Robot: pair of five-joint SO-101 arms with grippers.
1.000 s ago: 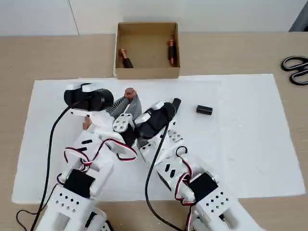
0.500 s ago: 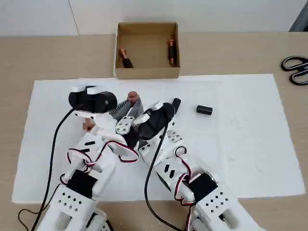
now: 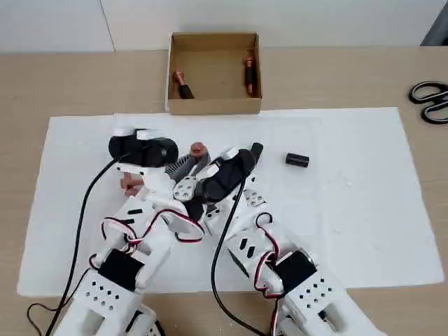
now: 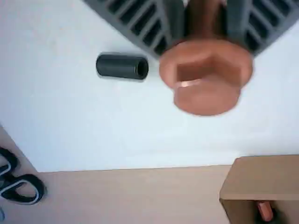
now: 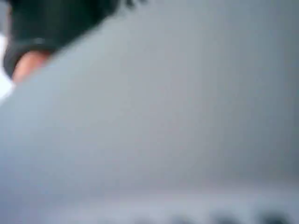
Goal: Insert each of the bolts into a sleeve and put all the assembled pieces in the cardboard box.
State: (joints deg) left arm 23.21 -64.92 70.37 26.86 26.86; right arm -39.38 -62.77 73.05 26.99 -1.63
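Observation:
My left gripper (image 3: 197, 155) is shut on a copper bolt (image 3: 198, 148), whose hexagonal head (image 4: 205, 77) stands out between the grey ribbed fingers (image 4: 140, 18). It hovers over the white sheet, right beside the right arm's wrist (image 3: 227, 173). A black sleeve (image 3: 256, 149) sticks out at that arm's tip. A loose black sleeve (image 3: 297, 160) (image 4: 122, 66) lies on the sheet to the right. Another copper bolt (image 3: 129, 184) lies half hidden by the left arm. The cardboard box (image 3: 213, 105) (image 4: 261, 184) holds two assembled pieces (image 3: 183, 85) (image 3: 248, 75).
A white sheet (image 3: 350, 210) covers the middle of the wooden table. Scissors (image 3: 430, 100) (image 4: 18, 186) lie at the table's far right edge. In the right wrist view a blurred grey surface (image 5: 177, 116) is very close, with a dark shape (image 5: 46, 23) at one corner.
My left gripper has carried the bolt to the right and slightly nearer, closing in on the right arm's tip. The right arm has stayed still.

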